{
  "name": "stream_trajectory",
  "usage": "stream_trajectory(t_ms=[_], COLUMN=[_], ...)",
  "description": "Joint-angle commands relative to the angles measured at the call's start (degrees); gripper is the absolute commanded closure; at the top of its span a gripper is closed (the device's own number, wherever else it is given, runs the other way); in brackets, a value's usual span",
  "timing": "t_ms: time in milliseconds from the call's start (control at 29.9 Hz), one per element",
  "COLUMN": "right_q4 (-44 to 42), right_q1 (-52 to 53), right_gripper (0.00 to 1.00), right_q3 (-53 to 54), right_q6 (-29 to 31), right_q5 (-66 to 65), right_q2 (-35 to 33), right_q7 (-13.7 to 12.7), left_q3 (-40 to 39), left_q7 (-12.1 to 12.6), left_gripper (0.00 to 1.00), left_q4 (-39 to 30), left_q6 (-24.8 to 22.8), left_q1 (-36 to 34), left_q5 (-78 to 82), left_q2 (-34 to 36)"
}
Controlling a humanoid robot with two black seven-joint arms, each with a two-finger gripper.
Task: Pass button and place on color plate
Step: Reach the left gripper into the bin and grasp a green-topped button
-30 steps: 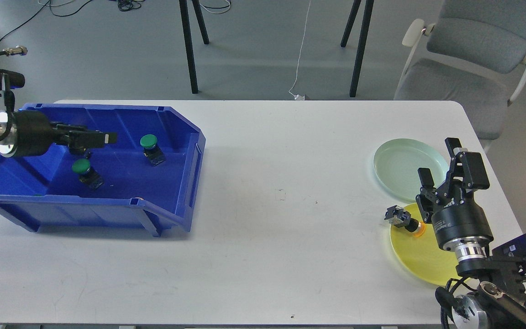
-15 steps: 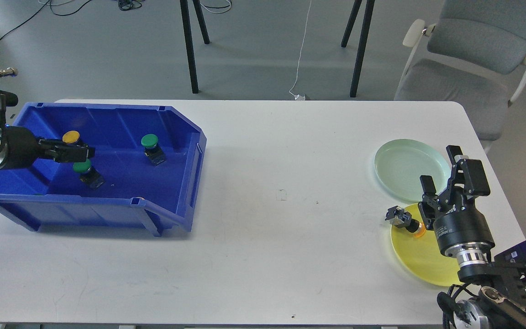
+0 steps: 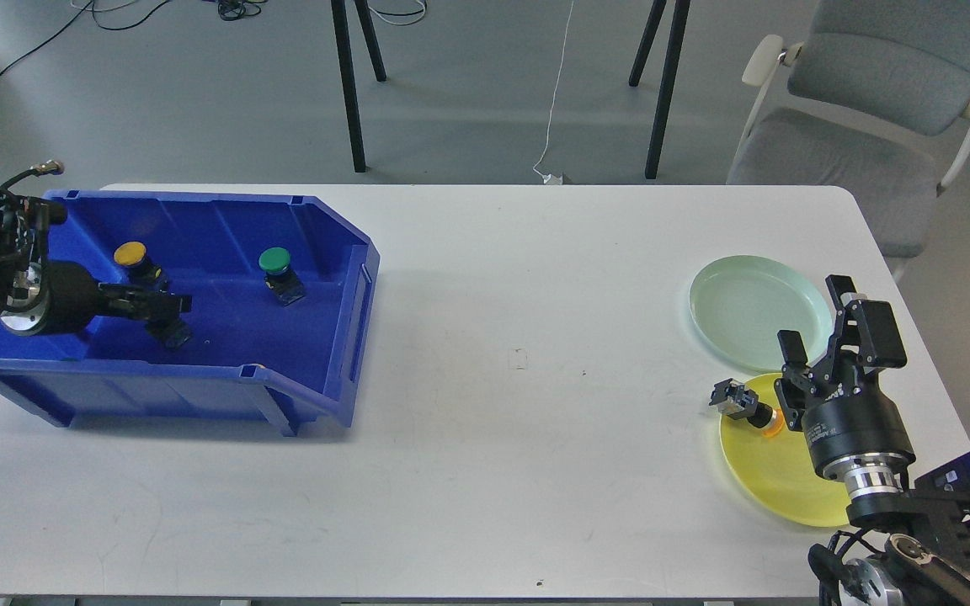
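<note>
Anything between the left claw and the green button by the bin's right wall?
Nothing visible: bare bin floor lies between the left claw and that green button. The blue bin wall isn't in between.

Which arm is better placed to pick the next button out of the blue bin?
The left. Its pincer is already inside the blue bin at the near green button, while the right pincer is across the table by the yellow plate.
</note>
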Motion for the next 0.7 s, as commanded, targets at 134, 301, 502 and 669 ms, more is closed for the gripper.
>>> stream_trajectory(t_ms=[134, 301, 502, 669], right_q4=[0.0, 0.0, 0.0, 0.0], right_q1=[-0.04, -0.13, -0.48, -0.83], right_gripper=[0.01, 0.01, 0.01, 0.01], right_q3=[-0.06, -0.15, -0.06, 0.03], right_q6=[0.0, 0.0, 0.0, 0.0], right_q5=[0.02, 0.02, -0.07, 0.02], right_q2=[0.0, 0.0, 0.0, 0.0], right_q7=[0.0, 0.0, 0.0, 0.0], left_q3=[0.0, 0.18, 0.18, 0.09], left_q7=[0.0, 0.0, 0.0, 0.0], left_gripper=[0.14, 0.27, 0.79, 0.97], left_q4=[0.13, 0.13, 0.13, 0.13], left_q6=[0.49, 0.32, 0.05, 0.32], left_q1=[0.96, 1.57, 2.45, 2.28], left_q5=[0.13, 0.39, 0.3, -0.05], left_q2=[-0.04, 0.14, 0.23, 0.32])
